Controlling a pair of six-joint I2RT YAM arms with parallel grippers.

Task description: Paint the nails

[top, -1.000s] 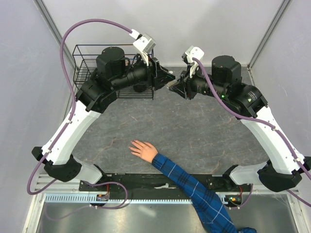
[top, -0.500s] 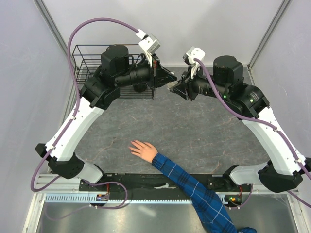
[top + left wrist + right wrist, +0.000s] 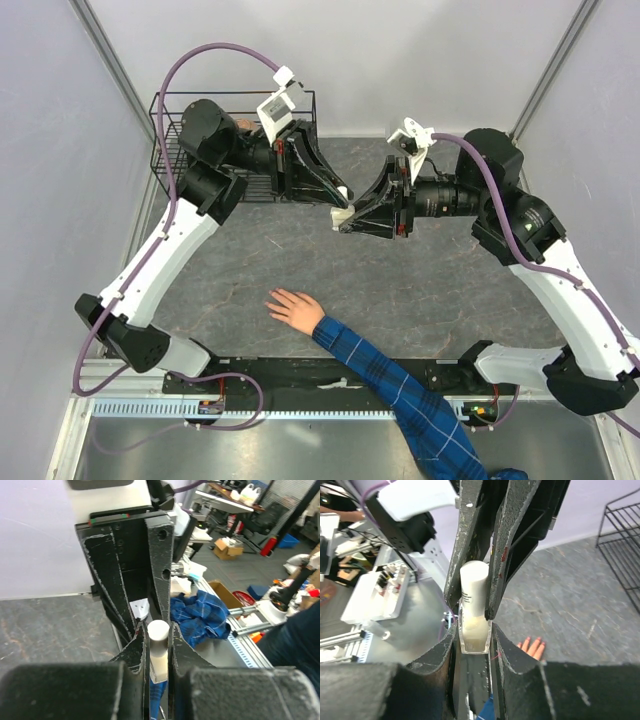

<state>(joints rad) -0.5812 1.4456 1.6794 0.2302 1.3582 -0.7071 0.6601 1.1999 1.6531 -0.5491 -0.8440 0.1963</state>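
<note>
- L gripper (image 3: 338,201) is clenched on the white cap (image 3: 474,587) of a small clear bottle (image 3: 475,636). R gripper (image 3: 352,222) is clamped on the bottle's glass body. Both meet tip to tip, mid-air, above far half of table (image 3: 430,290).
- Nails (image 3: 272,298) are on the bare hand (image 3: 296,308), which lies flat, palm down, at the table's near edge. It's well apart from the bottle, w/ blue plaid sleeve (image 3: 380,375) behind it. Nails look to have a pink-red coat on.
- Step in hand, as I judge it: get the cap (prob. w/ brush) off the bottle.
- To do it well: R holds the body dead steady, no roll. L twists about the cap's own axis, then draws straight out along it. Any sideways pull could skew the bottle in R's jaws.
- Bottle looks roughly upright. Keep the neck up as it opens, else polish may run.
- Cap is smooth, so squeeze firm or it could slip.
- After: wipe brush on neck, keep drips off table & sleeve, approach the hand slowly from above.
- Wire basket (image 3: 180,120) sits just behind L arm, so mind it when pulling back.
</note>
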